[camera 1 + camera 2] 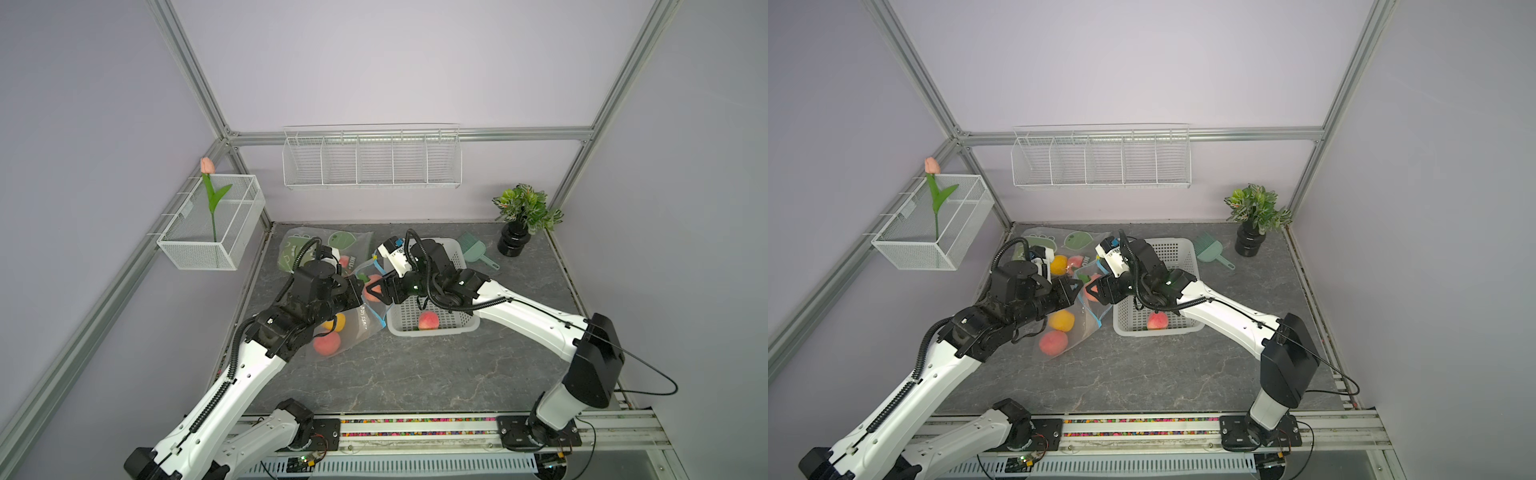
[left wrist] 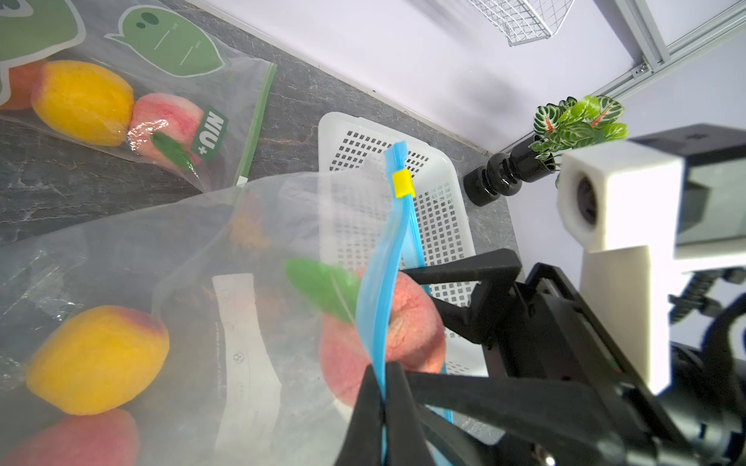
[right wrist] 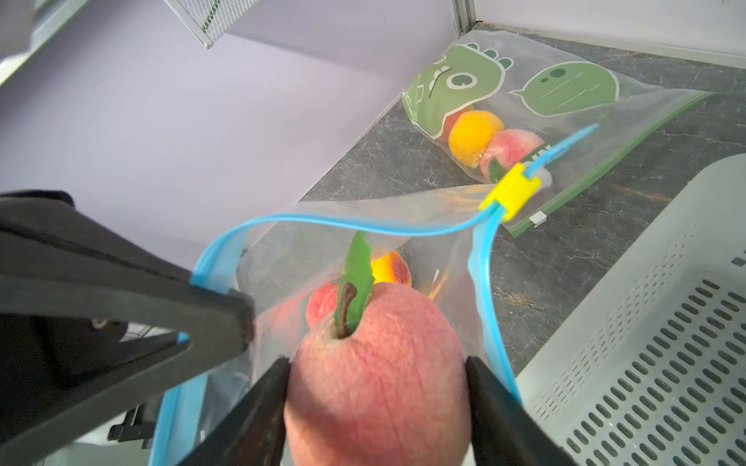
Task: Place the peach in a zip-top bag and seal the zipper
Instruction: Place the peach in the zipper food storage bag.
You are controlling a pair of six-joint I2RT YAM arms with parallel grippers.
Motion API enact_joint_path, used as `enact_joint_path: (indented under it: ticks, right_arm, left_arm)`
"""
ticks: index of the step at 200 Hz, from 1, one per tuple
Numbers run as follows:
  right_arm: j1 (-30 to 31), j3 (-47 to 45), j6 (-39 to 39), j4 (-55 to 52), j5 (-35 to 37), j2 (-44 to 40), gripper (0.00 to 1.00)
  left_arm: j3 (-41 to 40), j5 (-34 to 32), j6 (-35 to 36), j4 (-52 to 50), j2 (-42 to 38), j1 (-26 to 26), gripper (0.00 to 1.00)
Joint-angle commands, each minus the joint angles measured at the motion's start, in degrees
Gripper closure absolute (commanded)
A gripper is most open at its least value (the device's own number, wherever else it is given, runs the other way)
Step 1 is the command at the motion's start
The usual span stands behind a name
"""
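Clamped at its sides by right gripper (image 3: 376,365), peach (image 3: 379,403) at open mouth of bag (image 3: 436,242), stem and leaf pointing inward along its long axis. Pinched shut on blue zipper edge (image 2: 387,258): left gripper (image 2: 381,377). Beyond, white basket (image 3: 646,322).

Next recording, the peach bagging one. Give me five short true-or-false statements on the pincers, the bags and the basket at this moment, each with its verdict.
1. The left pincer is clamped on the blue zipper rim of the clear bag. True.
2. The right pincer holds a yellow fruit. False: it holds a pink peach with a green leaf, at the bag's mouth.
3. The clear bag's mouth is open, with the yellow slider near one end. True.
4. The white basket is empty. False: a loose peach lies in it.
5. The dinosaur-print bag holds nothing. False: fruit shows inside, including a yellow fruit.
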Motion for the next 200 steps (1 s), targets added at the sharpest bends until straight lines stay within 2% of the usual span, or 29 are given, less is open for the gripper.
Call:
enact_joint_path:
  ticks: [1,45,136,166,200]
  right_arm:
    - [0.43,1.53,-0.67,-1.18,0.13,0.78,0.27]
    - [0.69,1.36,-1.48,-1.19,0.04,0.46,0.20]
    - [0.67,-0.72,-3.01,1.59,1.30,-2.40,0.19]
    - [0.85,-6.43,-3.72,6.62,6.86,-7.40,0.19]
    - [1.02,-15.01,-2.72,11.65,18.30,-13.96,0.19]
  left_arm:
    - [-0.67,0.26,-0.39,1.22,-0.72,-0.13,1.00]
    - [-0.50,-0.42,-0.35,0.50,-0.61,-0.15,1.00]
    - [-0.41,-1.24,-0.10,-0.38,-0.23,-0.09,1.00]
    - [-0.41,-1.81,0.15,-1.07,0.02,-0.08,1.00]
    - [-0.42,-1.90,0.13,-1.26,0.11,-0.08,1.00]
